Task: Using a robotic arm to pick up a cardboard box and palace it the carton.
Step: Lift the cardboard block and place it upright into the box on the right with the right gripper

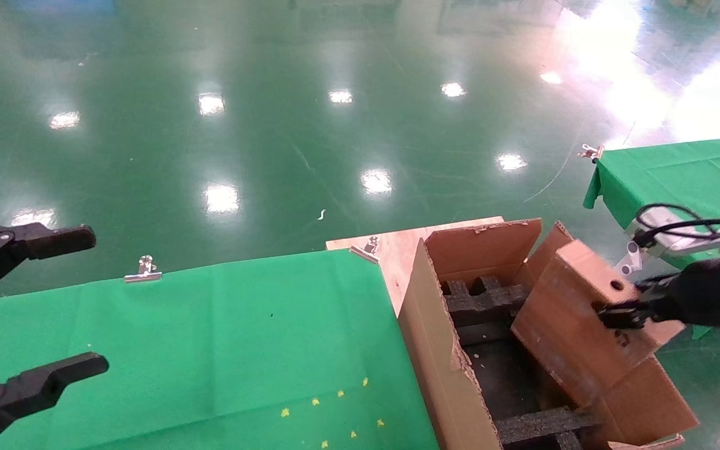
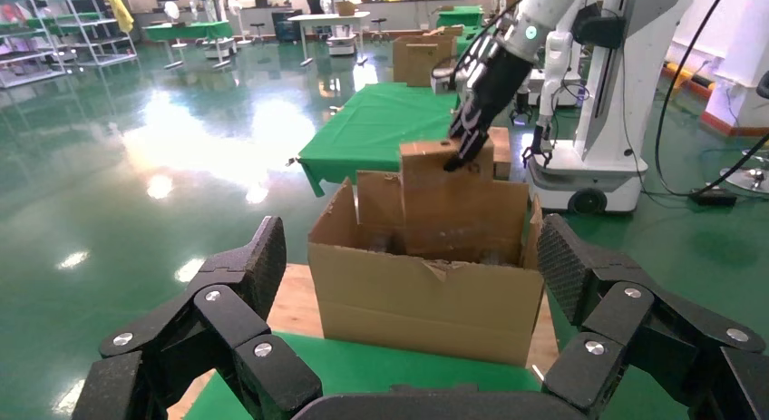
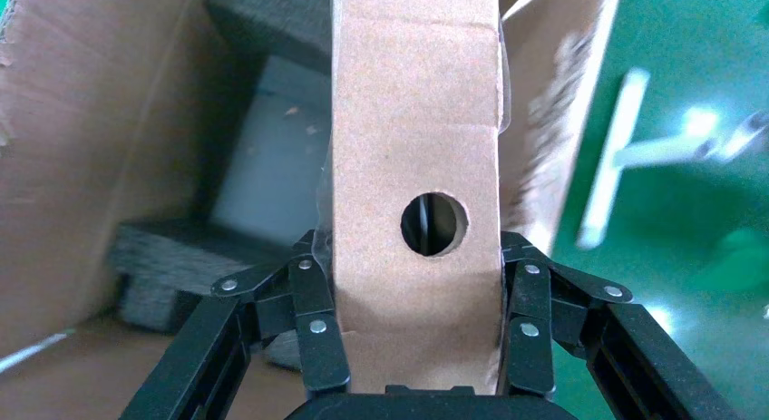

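**Box going into the carton**

Head view: right end effector [image 1: 622, 312] clamps the cardboard box [image 1: 575, 319], tilted over the carton [image 1: 441, 350].
Left wrist: left end effector [image 2: 408, 347] idles, spread wide.
Right wrist: fingers [image 3: 317, 320] pinch its broad sides; it looks light, stiff, crushable.

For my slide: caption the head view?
Right gripper holds the small box tilted over the open carton.

I am finding no readable text, label, brand, number or sign on anything I am seeing; the cardboard box [image 3: 415, 121] I am gripping is showing brown faces with a dark mark on one.
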`<action>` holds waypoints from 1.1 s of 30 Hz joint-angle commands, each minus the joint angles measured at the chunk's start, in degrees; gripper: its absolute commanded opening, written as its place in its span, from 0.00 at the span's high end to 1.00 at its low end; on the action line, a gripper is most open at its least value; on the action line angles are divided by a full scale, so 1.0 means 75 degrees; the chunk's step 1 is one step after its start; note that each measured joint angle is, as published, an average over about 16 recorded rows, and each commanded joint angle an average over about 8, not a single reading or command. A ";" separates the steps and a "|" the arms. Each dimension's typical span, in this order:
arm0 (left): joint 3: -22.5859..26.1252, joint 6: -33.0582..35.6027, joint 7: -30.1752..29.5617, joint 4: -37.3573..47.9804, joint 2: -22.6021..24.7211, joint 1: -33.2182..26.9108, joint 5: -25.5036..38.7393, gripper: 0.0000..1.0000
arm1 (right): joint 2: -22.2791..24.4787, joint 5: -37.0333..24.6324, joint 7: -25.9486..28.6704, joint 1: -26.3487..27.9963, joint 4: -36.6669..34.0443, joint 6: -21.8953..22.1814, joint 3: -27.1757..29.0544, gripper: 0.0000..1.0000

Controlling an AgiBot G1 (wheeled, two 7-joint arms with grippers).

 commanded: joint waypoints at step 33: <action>0.0000 0.0000 0.0000 0.0000 0.0000 0.0000 0.0000 0.00 | -0.0973 -0.2206 0.4233 -0.0830 0.0030 0.0965 -0.0646 1.00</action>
